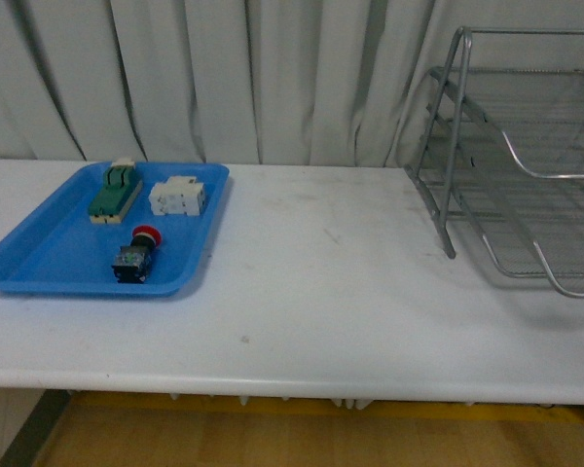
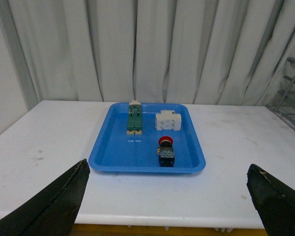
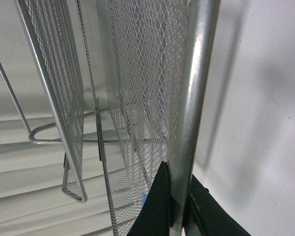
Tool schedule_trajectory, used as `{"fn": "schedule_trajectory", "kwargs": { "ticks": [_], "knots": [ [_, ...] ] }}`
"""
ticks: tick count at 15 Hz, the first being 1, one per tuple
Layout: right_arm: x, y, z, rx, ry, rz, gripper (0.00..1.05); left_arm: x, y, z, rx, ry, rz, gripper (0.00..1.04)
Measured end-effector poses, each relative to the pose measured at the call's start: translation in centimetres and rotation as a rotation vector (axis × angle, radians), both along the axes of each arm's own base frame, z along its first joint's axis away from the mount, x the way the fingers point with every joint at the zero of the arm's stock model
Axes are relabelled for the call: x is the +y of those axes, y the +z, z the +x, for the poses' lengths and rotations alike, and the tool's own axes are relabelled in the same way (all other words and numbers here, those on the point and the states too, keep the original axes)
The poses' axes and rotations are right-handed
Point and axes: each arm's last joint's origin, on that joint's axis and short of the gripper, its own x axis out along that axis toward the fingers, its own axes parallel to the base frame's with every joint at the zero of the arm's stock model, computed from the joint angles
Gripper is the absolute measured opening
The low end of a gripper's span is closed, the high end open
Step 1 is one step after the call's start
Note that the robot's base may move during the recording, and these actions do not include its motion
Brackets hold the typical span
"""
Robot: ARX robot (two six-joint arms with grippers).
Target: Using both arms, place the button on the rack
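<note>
The button [image 1: 137,255], red cap on a dark body, lies in the blue tray [image 1: 39,263] at the table's left; it also shows in the left wrist view [image 2: 166,151]. The silver wire rack [image 1: 526,165] stands at the table's right, partly cut off by the frame edge. My left gripper [image 2: 167,206] is open and empty, well short of the tray, its fingertips [image 2: 64,194] wide apart. My right gripper [image 3: 179,206] is shut on a tubular frame bar of the rack [image 3: 194,98]. Neither arm shows in the front view.
A green-topped cream block [image 1: 114,192] and a white blocky component [image 1: 178,197] also lie in the blue tray [image 2: 105,152]. Grey curtains [image 1: 224,78] hang behind the white table [image 1: 321,292].
</note>
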Motion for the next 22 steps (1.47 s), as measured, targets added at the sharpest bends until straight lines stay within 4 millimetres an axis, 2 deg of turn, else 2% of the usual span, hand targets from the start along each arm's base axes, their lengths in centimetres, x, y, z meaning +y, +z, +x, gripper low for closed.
{"fn": "schedule_trajectory", "kwargs": {
  "ticks": [3,4,5,11,12,13,16,18,22],
  "knots": [
    [-0.3,0.1,-0.9,0.007,0.007,0.004,0.04,0.0,0.0,0.0,0.0,0.0,0.0,0.98],
    [-1.0,0.1,-1.7,0.022,-0.04,-0.006,0.27,0.0,0.0,0.0,0.0,0.0,0.0,0.98],
    [-1.5,0.3,-2.1,0.027,-0.074,-0.008,0.42,0.0,0.0,0.0,0.0,0.0,0.0,0.98],
    [-1.1,2.9,-3.2,-0.023,-0.086,-0.049,0.96,0.0,0.0,0.0,0.0,0.0,0.0,0.98],
    [-0.9,3.4,-3.6,-0.031,-0.085,-0.06,1.0,0.0,0.0,0.0,0.0,0.0,0.0,0.98],
    [-0.5,4.1,-4.2,-0.041,-0.08,-0.09,0.97,0.0,0.0,0.0,0.0,0.0,0.0,0.98],
    [0.8,8.9,-6.4,-0.141,-0.088,-0.451,0.98,0.0,0.0,0.0,0.0,0.0,0.0,0.98],
    [1.0,11.7,-7.3,-0.166,-0.072,-0.655,0.98,0.0,0.0,0.0,0.0,0.0,0.0,0.98],
    [1.2,17.2,-10.5,-0.293,-0.134,-1.034,0.97,0.0,0.0,0.0,0.0,0.0,0.0,0.98]
  ]
}}
